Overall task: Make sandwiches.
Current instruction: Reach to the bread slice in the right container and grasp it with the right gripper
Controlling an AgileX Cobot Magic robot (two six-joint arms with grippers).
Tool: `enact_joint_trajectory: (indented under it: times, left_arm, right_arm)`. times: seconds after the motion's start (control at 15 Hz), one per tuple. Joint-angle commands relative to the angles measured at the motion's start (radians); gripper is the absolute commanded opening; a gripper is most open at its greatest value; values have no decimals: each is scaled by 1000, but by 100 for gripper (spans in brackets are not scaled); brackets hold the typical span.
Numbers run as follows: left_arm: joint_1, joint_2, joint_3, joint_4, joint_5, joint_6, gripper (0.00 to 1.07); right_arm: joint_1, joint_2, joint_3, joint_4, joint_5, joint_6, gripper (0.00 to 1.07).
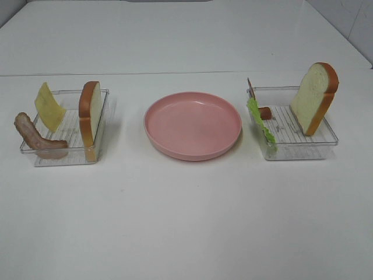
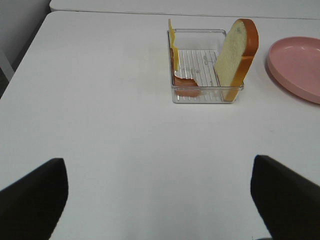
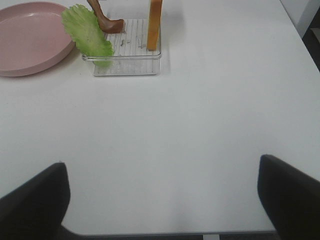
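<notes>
- The left end effector (image 2: 157, 167) is above the white desk (image 1: 186, 221), its two dark fingers spread wide with nothing between them.
- The right end effector (image 3: 162, 167) is spread just as wide over the desk and also grips nothing.
- The sandwich parts sit unstacked in two trays, one on each side of a round pink plate (image 1: 192, 125).
- In the left clear plastic tray (image 1: 64, 158), a white bread slice with orange-brown crust (image 1: 89, 114) stands on edge against the wall nearest the plate.
- A yellow cheese slice (image 1: 49, 107) leans upright at that tray's outer side, and a brown bacon strip (image 1: 36, 138) drapes over its outer rim.
- In the right clear plastic tray (image 1: 297, 153), a second white bread slice (image 1: 315, 98) stands leaning at the outer side.
- A green lettuce leaf (image 1: 260, 122) hangs over the rim nearest the plate, with a second brown bacon strip (image 1: 265, 112) just beside it.
</notes>
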Motion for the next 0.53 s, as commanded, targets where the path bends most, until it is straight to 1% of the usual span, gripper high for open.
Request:
enact_joint_trajectory:
  times: [0.07,0.53]
  left_arm:
    - [2,-16,1,-8,-4,0,91]
    - [2,-16,1,-8,-4,0,91]
  right_arm:
    - [-4,-31,4,0,-5,7,99]
    - [-4,-27,1,1,-10,7,99]
